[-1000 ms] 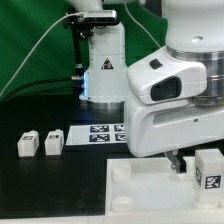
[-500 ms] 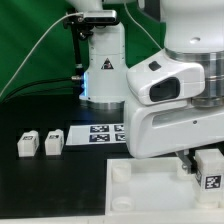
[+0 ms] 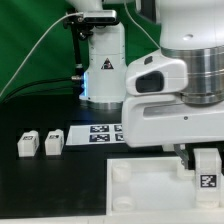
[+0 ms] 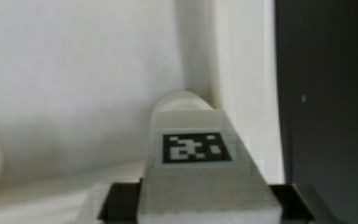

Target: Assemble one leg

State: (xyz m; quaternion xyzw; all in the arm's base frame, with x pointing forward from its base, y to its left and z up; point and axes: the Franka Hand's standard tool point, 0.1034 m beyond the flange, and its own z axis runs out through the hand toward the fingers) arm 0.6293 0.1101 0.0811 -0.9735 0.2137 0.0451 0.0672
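Observation:
My gripper (image 3: 207, 152) is shut on a white leg (image 3: 208, 170) with a black-and-white tag on its face. I hold it upright over the right side of the white tabletop (image 3: 150, 192). In the wrist view the same leg (image 4: 197, 150) fills the space between my fingers, its tagged face toward the camera, above the tabletop (image 4: 87, 90). Two more legs (image 3: 26, 144) (image 3: 53, 142) lie on the black table at the exterior view's left. A round corner socket (image 3: 122, 174) shows on the tabletop's near left.
The marker board (image 3: 100, 134) lies on the table behind the tabletop. A white robot base (image 3: 102, 62) stands at the back. The arm's big white body (image 3: 175, 95) hides the right rear of the scene.
The arm has moved toward the exterior view's left and the held leg has stayed at about the same height over the tabletop.

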